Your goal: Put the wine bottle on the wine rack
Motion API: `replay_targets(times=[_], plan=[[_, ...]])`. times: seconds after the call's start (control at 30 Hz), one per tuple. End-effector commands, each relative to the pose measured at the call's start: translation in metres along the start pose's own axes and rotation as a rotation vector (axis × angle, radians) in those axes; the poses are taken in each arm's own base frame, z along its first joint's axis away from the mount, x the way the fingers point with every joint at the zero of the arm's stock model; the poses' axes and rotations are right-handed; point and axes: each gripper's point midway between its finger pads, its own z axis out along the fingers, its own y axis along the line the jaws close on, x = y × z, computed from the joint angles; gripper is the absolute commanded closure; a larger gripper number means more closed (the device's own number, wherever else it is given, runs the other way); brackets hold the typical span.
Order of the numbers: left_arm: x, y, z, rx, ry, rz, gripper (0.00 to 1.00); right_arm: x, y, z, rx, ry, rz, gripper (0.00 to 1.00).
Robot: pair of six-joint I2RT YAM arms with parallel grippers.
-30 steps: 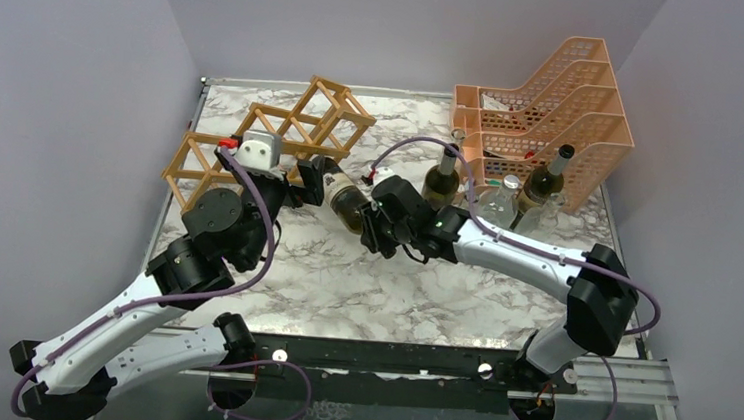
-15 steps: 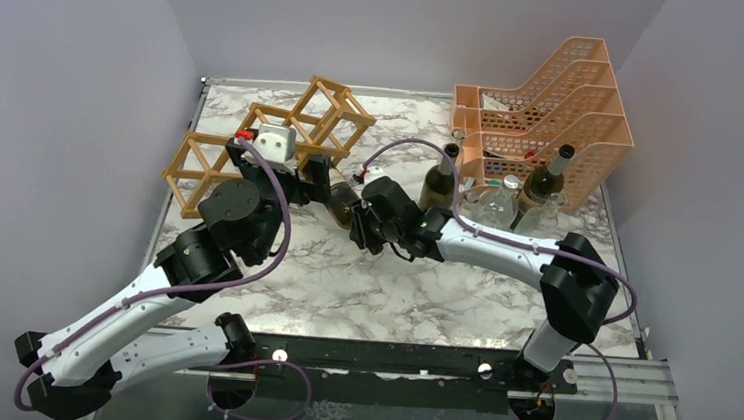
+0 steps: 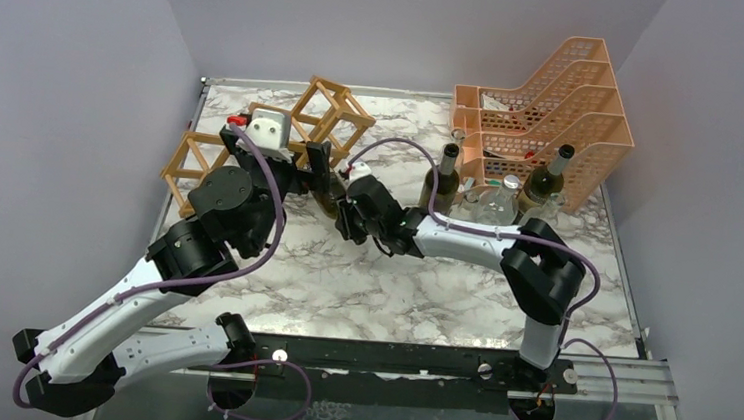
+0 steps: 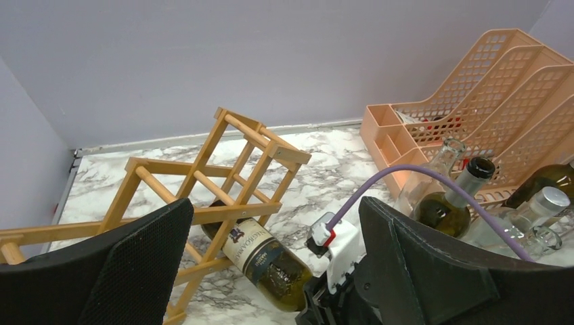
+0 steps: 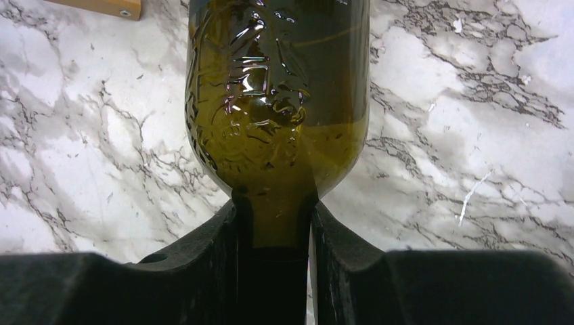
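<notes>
At the far left of the white-and-grey marble-patterned table (image 3: pixel 392 292) stands the light-brown wooden lattice wine rack (image 4: pixel 227 166), its thin sticks forming diamond-shaped cells. Its near end sits behind the left arm in the top view. The left gripper (image 4: pixel 275 206) hovers just in front of the rack with its two black fingers (image 4: pixel 128 264) spread wide apart and nothing between them.

Between those fingers, farther off, lies the dark olive-green glass wine bottle (image 4: pixel 267 261) with a white-and-navy label. It is tilted on its side, its base end pushed in among the sticks of a lower cell of the rack and its shoulder pointing toward the right arm. The right gripper (image 5: pixel 274 233) is clamped on the bottle's neck, one black finger (image 5: pixel 203 261) pressed against each side, just above the marble.

Further right, a few upright bottles (image 3: pixel 441 180), some dark glass and some clear, stand close together. Behind and beside them rises the peach-orange plastic mesh stacked tray organiser (image 3: pixel 557 99) at the table's far right corner.
</notes>
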Motion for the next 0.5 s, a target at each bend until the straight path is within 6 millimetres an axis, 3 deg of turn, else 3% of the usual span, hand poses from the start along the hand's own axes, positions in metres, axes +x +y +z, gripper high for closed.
replay_targets(times=[0.0, 0.2, 0.47], plan=[[-0.008, -0.009, 0.0, 0.044, 0.004, -0.01, 0.01, -0.091, 0.03, -0.002, -0.082, -0.279, -0.022, 0.99], [-0.011, -0.018, 0.001, 0.089, 0.011, -0.013, 0.01, -0.098, 0.041, 0.013, -0.142, -0.274, -0.077, 0.99], [-0.017, -0.021, 0.001, 0.094, 0.012, -0.015, 0.01, -0.108, 0.032, 0.039, -0.068, -0.27, -0.021, 0.96]])
